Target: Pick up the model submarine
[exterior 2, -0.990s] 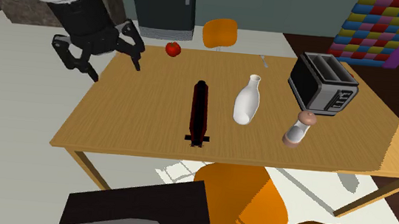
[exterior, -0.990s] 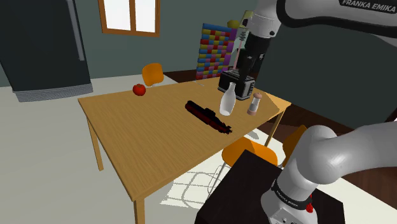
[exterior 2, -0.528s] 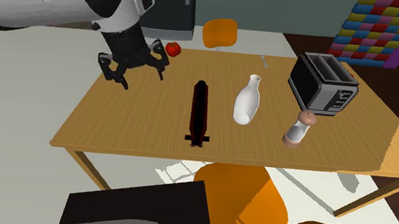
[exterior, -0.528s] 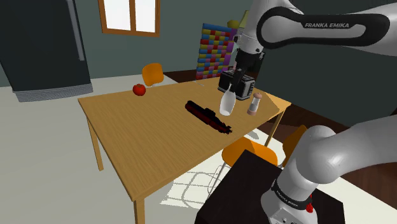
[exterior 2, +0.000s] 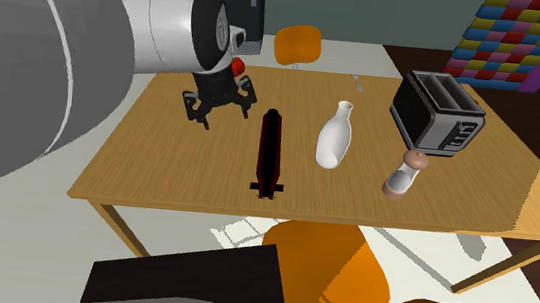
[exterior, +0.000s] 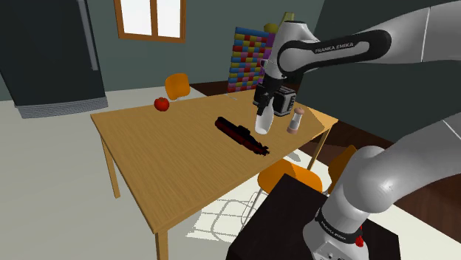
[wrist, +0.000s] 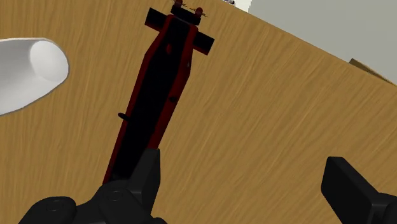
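Note:
The model submarine (exterior: 241, 135) (exterior 2: 271, 151) is a long black hull with red trim, lying flat on the wooden table (exterior: 170, 166) (exterior 2: 171, 172). My gripper (exterior: 272, 105) (exterior 2: 223, 111) hangs open above the table, just off the submarine's side toward the second exterior view's left. In the wrist view the submarine (wrist: 159, 95) runs away from the gripper (wrist: 248, 184), its near end passing under one finger (wrist: 146, 175). Bare wood lies between the two fingers, and nothing is held.
A white bottle (exterior: 264, 121) (exterior 2: 333, 136) (wrist: 25, 73) stands close beside the submarine. A toaster (exterior 2: 438, 112), a pepper mill (exterior 2: 403, 175) and a red fruit (exterior: 162, 104) share the table. Orange chairs (exterior: 177, 86) (exterior 2: 323, 266) stand at two sides.
The open gripper has come down and moved toward the submarine, from beyond the table's edge in the second exterior view to just beside the hull. Nothing on the table has moved.

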{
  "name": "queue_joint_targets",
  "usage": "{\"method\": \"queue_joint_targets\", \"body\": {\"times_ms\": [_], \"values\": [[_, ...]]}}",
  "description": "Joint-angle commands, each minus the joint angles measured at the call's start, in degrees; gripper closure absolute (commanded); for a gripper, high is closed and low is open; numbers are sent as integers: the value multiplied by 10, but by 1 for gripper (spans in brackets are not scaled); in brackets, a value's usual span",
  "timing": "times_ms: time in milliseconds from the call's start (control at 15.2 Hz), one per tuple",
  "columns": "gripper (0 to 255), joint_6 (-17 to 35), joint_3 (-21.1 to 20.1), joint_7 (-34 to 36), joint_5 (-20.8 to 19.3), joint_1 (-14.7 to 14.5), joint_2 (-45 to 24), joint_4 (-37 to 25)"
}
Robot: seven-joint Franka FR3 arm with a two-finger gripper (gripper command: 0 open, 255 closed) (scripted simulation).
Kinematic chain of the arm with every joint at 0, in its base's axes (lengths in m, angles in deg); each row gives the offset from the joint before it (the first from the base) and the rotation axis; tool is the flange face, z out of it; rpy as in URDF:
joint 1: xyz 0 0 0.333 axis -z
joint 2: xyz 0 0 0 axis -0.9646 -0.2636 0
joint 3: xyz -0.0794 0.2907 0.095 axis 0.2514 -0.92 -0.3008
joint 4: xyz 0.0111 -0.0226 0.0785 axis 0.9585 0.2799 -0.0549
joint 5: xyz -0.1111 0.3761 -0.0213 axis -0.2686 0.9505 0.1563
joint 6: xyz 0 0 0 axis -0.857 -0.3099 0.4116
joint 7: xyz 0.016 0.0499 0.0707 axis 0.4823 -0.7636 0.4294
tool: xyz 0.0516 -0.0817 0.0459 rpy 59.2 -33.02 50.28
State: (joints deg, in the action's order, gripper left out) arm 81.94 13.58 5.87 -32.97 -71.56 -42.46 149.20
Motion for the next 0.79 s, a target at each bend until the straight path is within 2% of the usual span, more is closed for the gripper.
{"method": "queue_joint_targets", "body": {"times_ms": [0,396,726], "values": [[0,36,17,-17,-1,1,-33,-2],[0,138,66,-77,22,-2,-157,-31],[0,206,97,-147,78,-6,-271,-78]]}}
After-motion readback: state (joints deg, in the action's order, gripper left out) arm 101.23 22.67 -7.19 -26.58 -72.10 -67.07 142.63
